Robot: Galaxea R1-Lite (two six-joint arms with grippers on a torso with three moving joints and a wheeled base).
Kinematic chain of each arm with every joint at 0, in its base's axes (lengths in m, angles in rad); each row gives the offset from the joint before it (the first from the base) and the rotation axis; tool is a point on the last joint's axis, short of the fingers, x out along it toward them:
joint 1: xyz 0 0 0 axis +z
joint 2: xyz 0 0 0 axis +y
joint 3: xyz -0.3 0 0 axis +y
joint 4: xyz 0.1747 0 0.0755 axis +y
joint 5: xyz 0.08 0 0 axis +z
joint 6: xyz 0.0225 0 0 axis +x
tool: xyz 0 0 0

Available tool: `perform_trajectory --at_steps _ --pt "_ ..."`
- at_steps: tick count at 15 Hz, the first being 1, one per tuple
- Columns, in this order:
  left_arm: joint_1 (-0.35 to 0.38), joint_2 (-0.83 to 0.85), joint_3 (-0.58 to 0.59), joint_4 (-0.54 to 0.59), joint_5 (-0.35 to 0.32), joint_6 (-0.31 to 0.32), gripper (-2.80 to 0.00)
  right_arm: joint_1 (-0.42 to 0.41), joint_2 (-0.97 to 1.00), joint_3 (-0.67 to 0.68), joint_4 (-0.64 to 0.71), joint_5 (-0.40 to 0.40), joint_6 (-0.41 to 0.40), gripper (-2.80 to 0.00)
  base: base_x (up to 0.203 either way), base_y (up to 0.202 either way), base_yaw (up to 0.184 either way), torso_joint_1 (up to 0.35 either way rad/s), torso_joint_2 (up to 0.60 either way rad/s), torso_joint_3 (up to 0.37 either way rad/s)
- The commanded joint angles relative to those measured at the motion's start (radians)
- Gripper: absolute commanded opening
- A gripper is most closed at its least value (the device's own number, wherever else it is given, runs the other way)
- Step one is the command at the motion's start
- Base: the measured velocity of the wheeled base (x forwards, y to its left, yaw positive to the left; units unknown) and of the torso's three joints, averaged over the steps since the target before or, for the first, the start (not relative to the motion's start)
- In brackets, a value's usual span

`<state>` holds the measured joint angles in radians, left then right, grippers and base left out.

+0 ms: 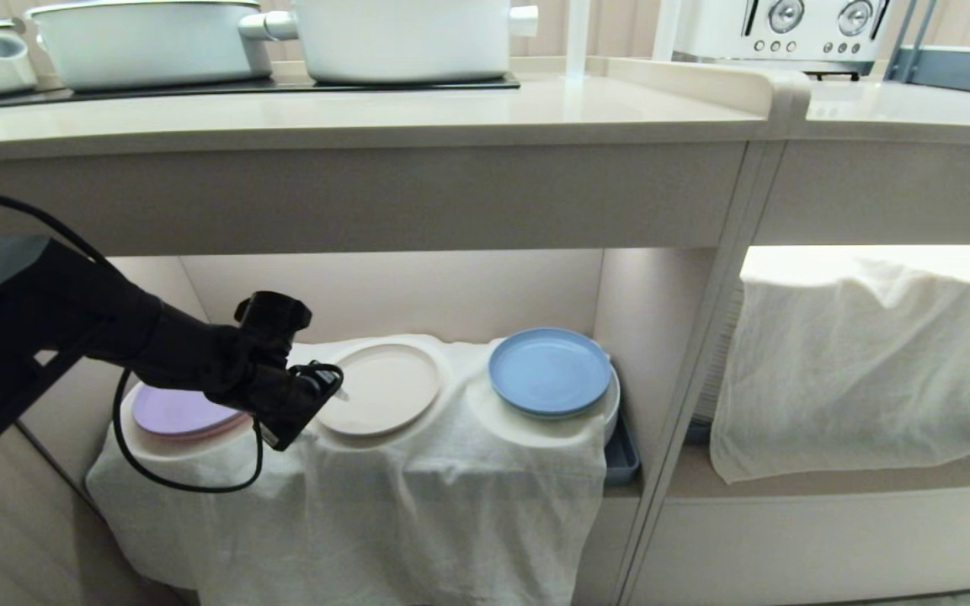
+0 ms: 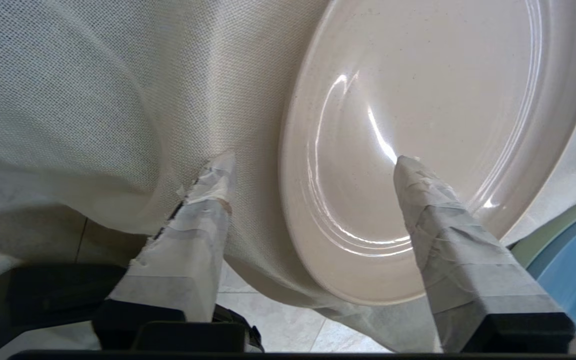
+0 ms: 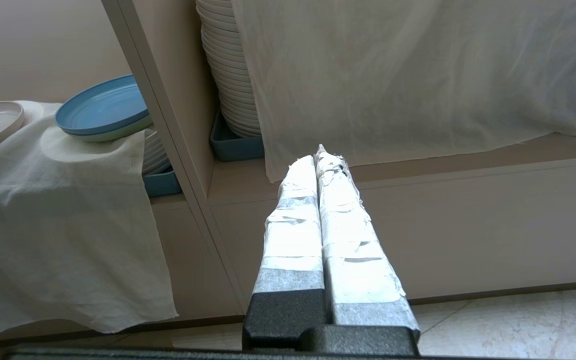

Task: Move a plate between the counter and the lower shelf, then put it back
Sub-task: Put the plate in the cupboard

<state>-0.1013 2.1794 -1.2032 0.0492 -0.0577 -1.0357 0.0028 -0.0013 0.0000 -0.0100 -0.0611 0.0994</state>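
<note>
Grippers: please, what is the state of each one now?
Left gripper: open, its fingers either side of the cream plate's rim, not gripping it.
Right gripper: shut, holding nothing.

A kitchen: pots [image 1: 401, 38] on cooktop [image 1: 232, 84], toaster [image 1: 780, 34], stacked plates [image 3: 228, 75]

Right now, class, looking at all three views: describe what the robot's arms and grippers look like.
The left arm is matte black and bulky, with a thin black cable looping beneath it. The left gripper has black bases and tapered fingers wrapped in white tape, frayed at the tips. The right gripper looks the same.
</note>
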Motion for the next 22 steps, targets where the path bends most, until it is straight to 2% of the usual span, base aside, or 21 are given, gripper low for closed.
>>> perform_trajectory --at_steps 1,11,22 --pt "0.0 -0.004 0.001 0.006 0.001 -0.006 0.0 0.0 0.001 0.0 -0.001 0.0 0.0 -2.8 0.0 0.0 0.0 0.0 0.0 0.0" --pt "0.0 -0.027 -0.035 0.008 0.001 -0.004 0.0 0.0 0.001 0.0 -0.001 0.0 0.0 -2.8 0.0 0.0 0.0 0.0 0.0 0.0" --pt "0.0 -0.081 0.016 0.016 0.002 -0.004 0.0 0.0 0.001 0.0 0.0 0.0 0.0 -2.8 0.0 0.0 0.0 0.0 0.0 0.0"
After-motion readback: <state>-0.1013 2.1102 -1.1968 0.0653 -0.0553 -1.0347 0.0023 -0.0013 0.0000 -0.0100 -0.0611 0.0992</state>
